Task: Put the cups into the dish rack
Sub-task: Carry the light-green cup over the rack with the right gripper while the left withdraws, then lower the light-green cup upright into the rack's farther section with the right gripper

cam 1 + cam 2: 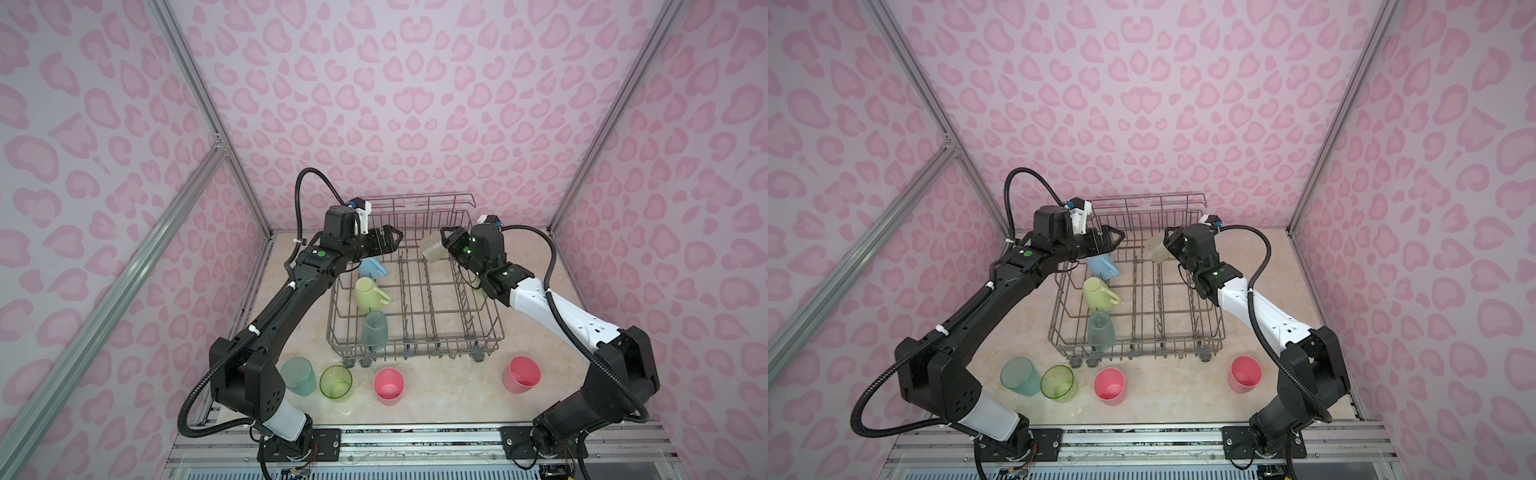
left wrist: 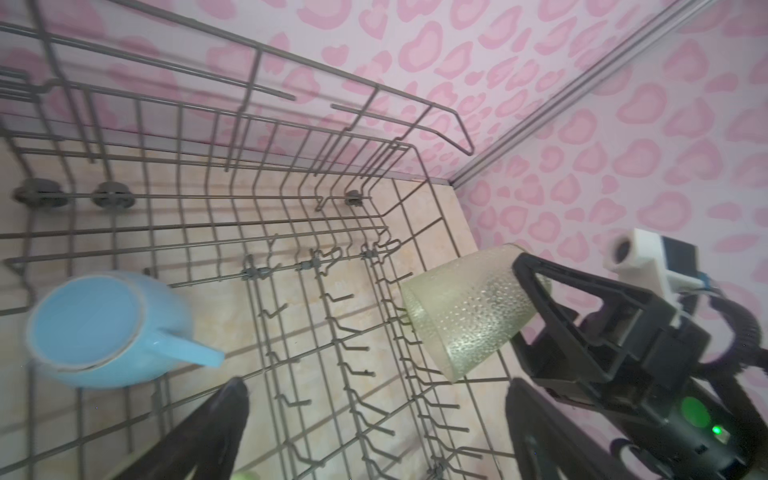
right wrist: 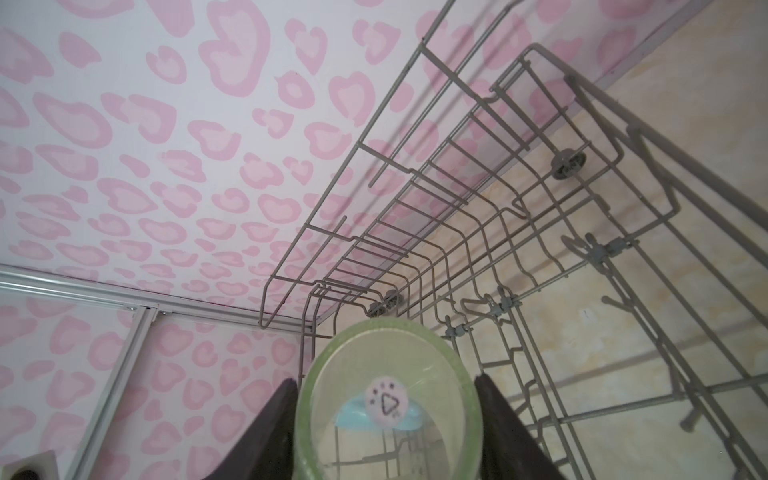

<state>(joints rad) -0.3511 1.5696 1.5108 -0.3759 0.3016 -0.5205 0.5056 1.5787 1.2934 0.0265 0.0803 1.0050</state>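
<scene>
The pebbled lime-green cup [image 1: 432,246] lies sideways, clamped in my right gripper [image 1: 445,243], over the far right of the dish rack [image 1: 419,345]. My left gripper [image 1: 394,240] hangs wide open and empty just above the light-blue mug [image 1: 371,267] at the rack's far left. The yellow mug [image 1: 370,294] and the racked teal cup [image 1: 375,330] sit nearer in that same column. On the table [image 1: 449,395], near the rack, stand a teal tumbler [image 1: 297,375], a green cup [image 1: 336,382] and two pink tumblers [image 1: 388,385] [image 1: 521,374].

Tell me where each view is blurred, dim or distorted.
Left wrist view: the light-blue mug and nearby dish rack wires are only slightly soft, the textured cup crisp. Right wrist view: that cup sits close to the lens, slightly soft. Both top views: sharp, evenly lit, corners dimmer, the pink cup casting only a faint shadow.
</scene>
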